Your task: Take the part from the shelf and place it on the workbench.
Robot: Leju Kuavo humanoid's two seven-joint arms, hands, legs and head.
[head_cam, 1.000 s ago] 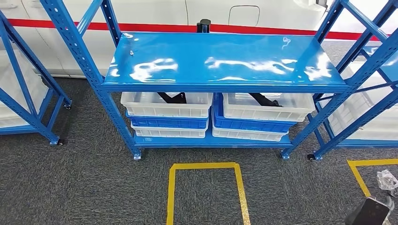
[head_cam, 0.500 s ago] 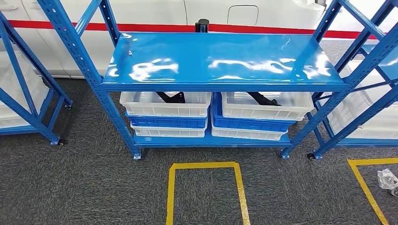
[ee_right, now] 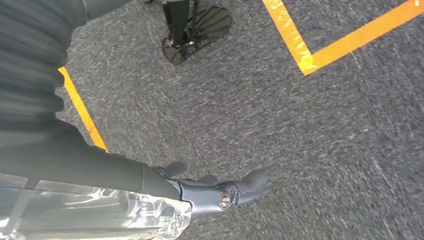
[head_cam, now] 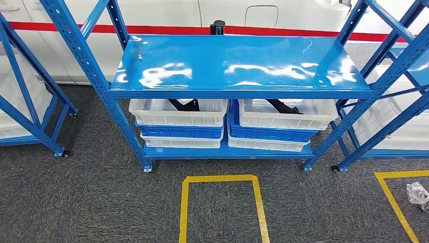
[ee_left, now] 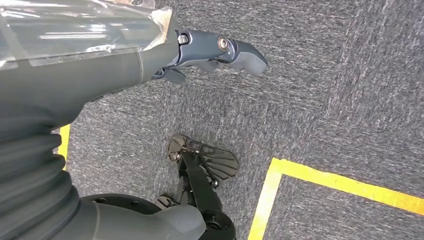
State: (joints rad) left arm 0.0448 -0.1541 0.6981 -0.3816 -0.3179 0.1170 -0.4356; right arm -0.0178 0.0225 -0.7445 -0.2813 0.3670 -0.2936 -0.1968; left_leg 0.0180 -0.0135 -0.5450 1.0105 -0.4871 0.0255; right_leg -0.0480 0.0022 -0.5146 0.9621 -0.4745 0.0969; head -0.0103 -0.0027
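A blue metal shelf stands ahead of me in the head view, its top board bare and glossy. On its lower board are two stacks of white and blue bins. A black part lies in the upper left white bin, and another black part in the upper right white bin. The top board hides most of each part. My left hand hangs over the grey carpet, fingers stretched out, holding nothing. My right hand hangs the same way over the carpet, holding nothing.
A yellow tape rectangle marks the carpet in front of the shelf, and another tape corner lies at the right. A crumpled clear plastic piece sits inside it. More blue racks with white bins stand at the left and right.
A dark arm part at the lower right of the head view one second ago has dropped out of the picture. The shelf and bins have stayed put.
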